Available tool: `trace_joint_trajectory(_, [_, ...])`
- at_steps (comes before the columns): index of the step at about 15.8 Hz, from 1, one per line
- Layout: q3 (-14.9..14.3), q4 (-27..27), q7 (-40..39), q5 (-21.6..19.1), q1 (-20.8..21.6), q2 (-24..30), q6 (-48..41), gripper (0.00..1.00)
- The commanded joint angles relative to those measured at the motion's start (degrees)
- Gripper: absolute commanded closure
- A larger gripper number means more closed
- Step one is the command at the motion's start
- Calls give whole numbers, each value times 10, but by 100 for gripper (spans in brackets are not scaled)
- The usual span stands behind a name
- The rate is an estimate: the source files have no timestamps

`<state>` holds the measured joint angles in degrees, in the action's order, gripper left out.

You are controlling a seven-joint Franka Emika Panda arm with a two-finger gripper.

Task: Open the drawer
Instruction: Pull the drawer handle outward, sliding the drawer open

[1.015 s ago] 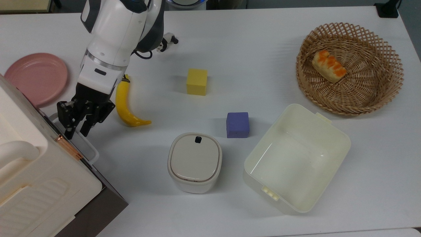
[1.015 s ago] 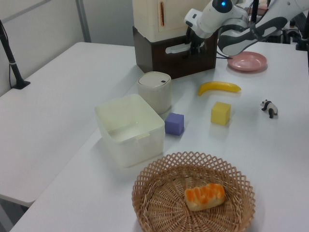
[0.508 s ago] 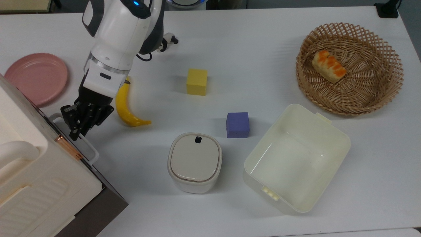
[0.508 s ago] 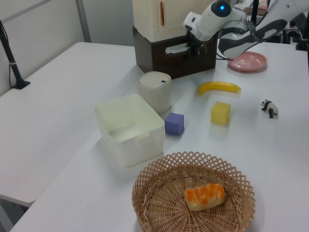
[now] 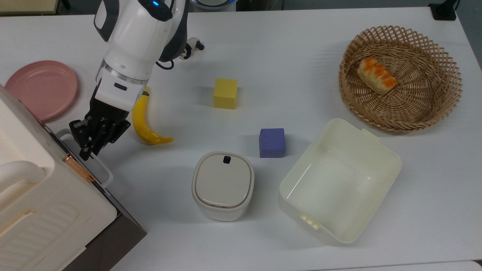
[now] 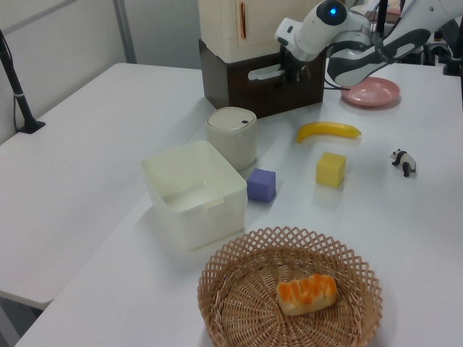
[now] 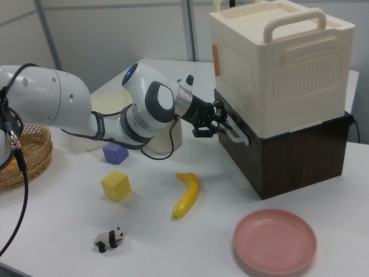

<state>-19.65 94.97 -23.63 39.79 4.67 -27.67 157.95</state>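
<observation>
Since half a second ago almost nothing has shifted: the arm keeps its pose and the gripper stays at the white loop handle of the drawer, its fingers drawn together on the bar. A second ago the fingers stood apart around it. The drawer sits shut in the dark brown base under the cream cabinet, at the top view's left edge of the table.

Around it, largest first: the wicker basket with a bread roll, the cream tub, the lidded canister, the pink plate, the banana just beside the gripper, the yellow cube, the purple cube and the toy panda.
</observation>
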Motion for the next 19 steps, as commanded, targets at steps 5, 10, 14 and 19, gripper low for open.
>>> trace_joint_trajectory(5, [-3,73,25,13,11,57,10,90])
trace_joint_trajectory(10, [2,100,39,13,16,82,9,91])
trace_joint_trajectory(14, [2,150,39,13,32,120,7,91])
trace_joint_trajectory(19, [3,188,39,13,40,157,4,91])
